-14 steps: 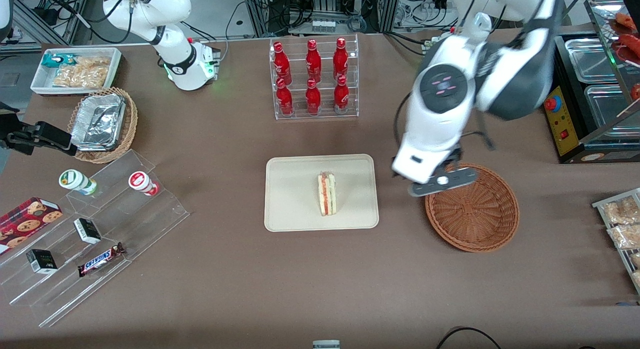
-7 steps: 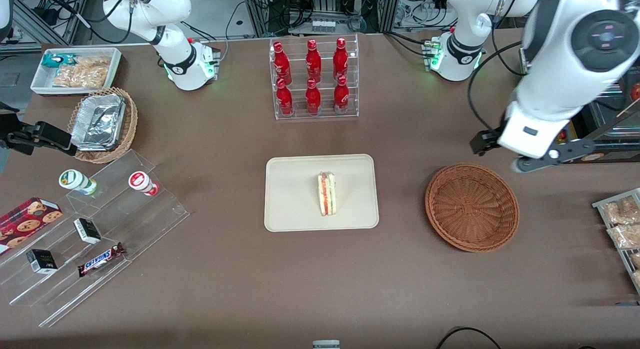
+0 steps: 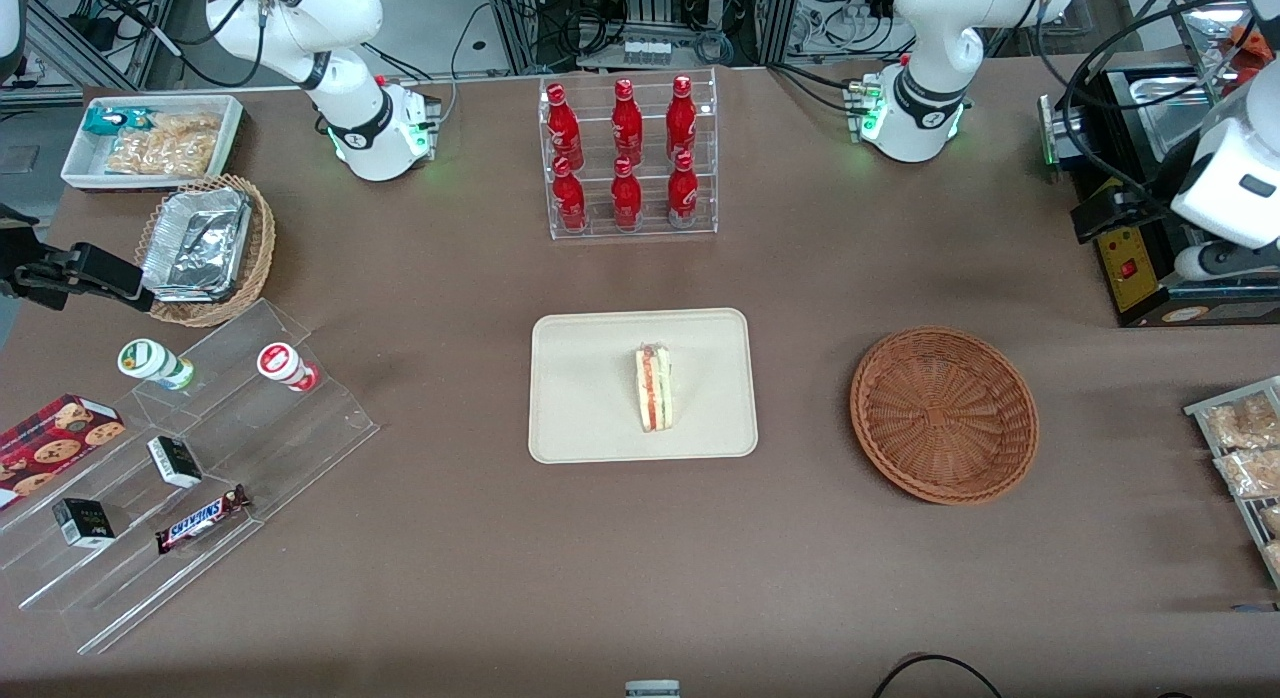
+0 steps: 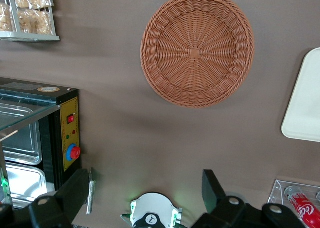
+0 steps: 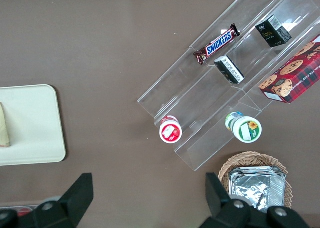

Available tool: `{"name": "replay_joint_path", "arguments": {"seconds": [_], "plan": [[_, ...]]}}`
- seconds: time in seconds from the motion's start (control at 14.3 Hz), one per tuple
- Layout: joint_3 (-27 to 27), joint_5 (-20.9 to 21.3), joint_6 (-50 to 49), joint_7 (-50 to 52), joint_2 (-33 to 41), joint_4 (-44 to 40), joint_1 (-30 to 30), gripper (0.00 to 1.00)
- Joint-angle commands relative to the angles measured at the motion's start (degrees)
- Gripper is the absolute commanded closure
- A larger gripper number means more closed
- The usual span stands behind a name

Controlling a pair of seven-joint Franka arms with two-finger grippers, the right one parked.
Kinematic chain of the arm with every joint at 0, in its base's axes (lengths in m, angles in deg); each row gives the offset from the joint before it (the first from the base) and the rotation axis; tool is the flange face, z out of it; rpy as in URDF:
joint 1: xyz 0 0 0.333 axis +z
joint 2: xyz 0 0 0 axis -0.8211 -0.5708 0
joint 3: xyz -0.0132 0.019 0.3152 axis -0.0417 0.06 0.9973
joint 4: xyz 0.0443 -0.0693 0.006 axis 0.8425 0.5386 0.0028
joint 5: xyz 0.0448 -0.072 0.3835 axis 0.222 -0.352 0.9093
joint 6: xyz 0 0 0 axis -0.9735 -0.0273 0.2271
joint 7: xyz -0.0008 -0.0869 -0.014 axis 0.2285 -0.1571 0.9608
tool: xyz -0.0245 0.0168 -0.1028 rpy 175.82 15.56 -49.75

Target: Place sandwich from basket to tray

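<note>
The sandwich (image 3: 654,388) lies on the tray (image 3: 590,418), mid-surface (image 3: 640,578). The basket (image 3: 944,414) sits beside the tray, toward the working arm's end. The bottle rack (image 3: 628,156) stands farther from the front camera than the tray. The gripper (image 4: 145,200), fingers spread, hangs near the surface's working-arm end, well apart from the basket.

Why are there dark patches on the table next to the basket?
Front view: soft shadows fall beside the basket and tray from lamps overhead. Left wrist view: the open pincer, empty, hangs high above the table and looks dark.
</note>
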Motion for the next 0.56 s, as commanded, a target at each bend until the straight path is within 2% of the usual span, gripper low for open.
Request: {"name": "replay_joint_path", "arguments": {"seconds": [0.0,0.49], "plan": [[-0.4,-3.8,-1.0,-0.6,0.0,-0.3,0.4,0.0],[-0.4,-2.9,-1.0,-0.7,-1.4,-1.8,0.2,0.0]]}}
